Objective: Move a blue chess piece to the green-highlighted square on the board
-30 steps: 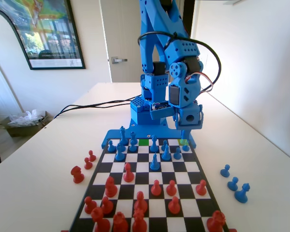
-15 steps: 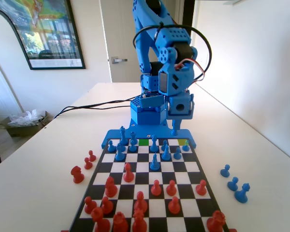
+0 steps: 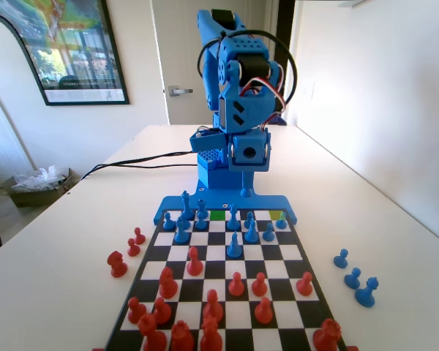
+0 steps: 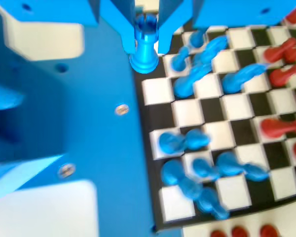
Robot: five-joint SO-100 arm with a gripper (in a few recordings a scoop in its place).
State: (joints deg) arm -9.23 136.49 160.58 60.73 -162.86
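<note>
My gripper (image 3: 246, 183) hangs above the blue base at the board's far end, shut on a small blue chess piece (image 3: 246, 192) with a castle-like top. In the wrist view the same piece (image 4: 145, 49) sits upright between the two jaws of the gripper (image 4: 146, 29), over the edge where the blue base meets the board (image 4: 187, 111). The green-highlighted square (image 3: 218, 215) lies in the far row of the board (image 3: 212, 252), a little left of and nearer than the held piece.
Blue pieces (image 3: 234, 245) crowd the far rows and red pieces (image 3: 236, 284) the near rows. A paler yellowish-green square (image 3: 276, 215) is at the far right. Three blue pieces (image 3: 353, 278) stand on the table to the right, red ones (image 3: 117, 263) to the left.
In the fixed view the arm has swung left from over the far right corner toward the middle of the far edge, carrying the blue piece higher off the board.
</note>
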